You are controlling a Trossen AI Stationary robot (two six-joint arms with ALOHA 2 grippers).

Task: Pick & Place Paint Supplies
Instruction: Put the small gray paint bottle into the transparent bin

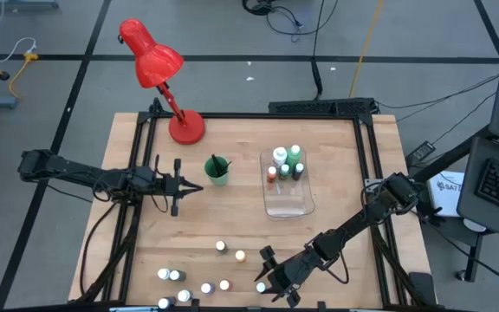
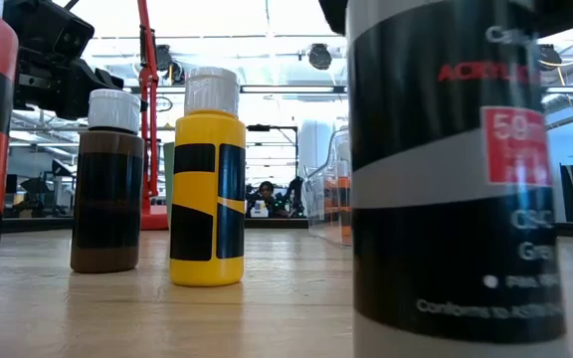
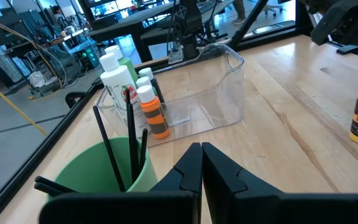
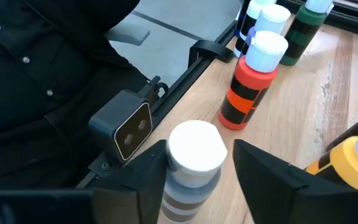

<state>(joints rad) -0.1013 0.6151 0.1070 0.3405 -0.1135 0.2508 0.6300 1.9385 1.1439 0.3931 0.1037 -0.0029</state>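
On the left, the left gripper (image 1: pixel 199 186) hangs over the worktop (image 1: pixel 241 217) with its jaws pressed together and nothing between them, just beside the green cup (image 1: pixel 217 170) that holds thin dark brushes (image 3: pixel 129 140). That arm looks to be waiting. Right of the cup sits the clear bin (image 1: pixel 288 204), with several bottles already standing at its far end: green, white and orange ones with white caps (image 3: pixel 146 94).

Further right, at the near edge of the worktop, the right gripper (image 1: pixel 265 284) is at work. In its wrist view the jaws stand wide on either side of a white-capped bottle (image 4: pixel 191 162), whose body shows pale grey bands; neither finger seems to touch it yet, so nothing is held. The step in hand is judged to be the grasp on this bottle. To do it well, the gripper should sit centred on the bottle, come low enough to take the body or neck rather than the slick cap, and close squarely so the bottle does not tip. The red and black banded bottle (image 4: pixel 248 87) stands near, and a yellow one (image 4: pixel 353 163) is close by the other finger, so the lift should go straight up before swinging toward the bin
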